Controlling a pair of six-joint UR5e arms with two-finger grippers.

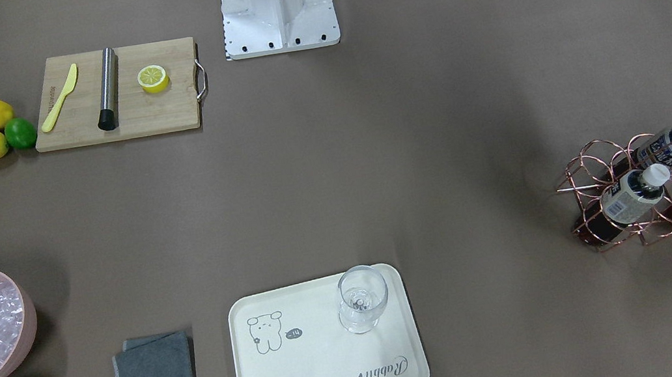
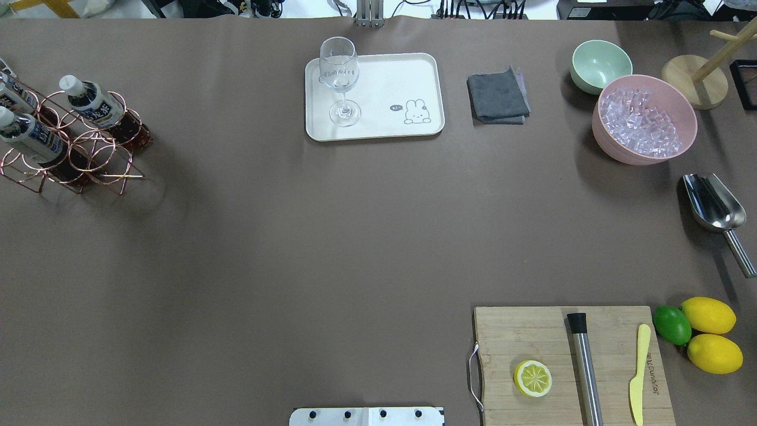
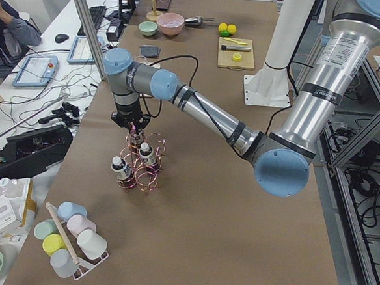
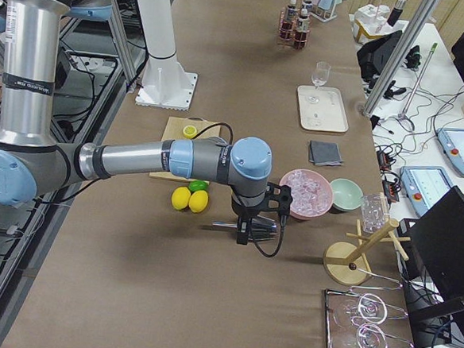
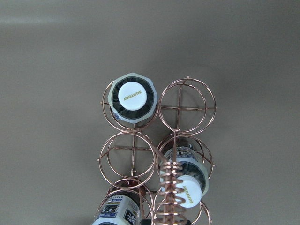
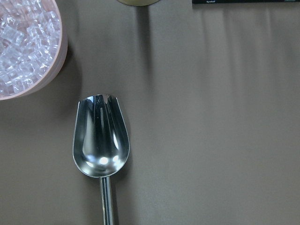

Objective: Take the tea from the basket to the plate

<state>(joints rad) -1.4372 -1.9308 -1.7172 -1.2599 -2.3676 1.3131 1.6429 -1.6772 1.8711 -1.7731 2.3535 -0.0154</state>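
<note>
The copper wire basket (image 2: 89, 155) stands at the table's far left end and holds three tea bottles (image 2: 94, 104) with white caps and brown tea. From the left wrist view I look straight down on the basket (image 5: 187, 108), two tea caps (image 5: 131, 95) and the coiled handle (image 5: 171, 187). My left gripper (image 3: 133, 129) is closed on the basket's handle. The cream plate (image 2: 390, 77) lies at the far middle, with a wine glass (image 2: 340, 77) on it. My right gripper (image 4: 243, 237) hovers over a steel scoop (image 6: 101, 140); it is open.
A pink tub of ice (image 2: 644, 118), a green bowl (image 2: 598, 64), a grey cloth (image 2: 498, 96) and a wooden mug tree (image 2: 695, 80) line the far right. A cutting board (image 2: 568, 367) with a lemon half, muddler and knife lies near right, beside lemons (image 2: 709, 316) and a lime.
</note>
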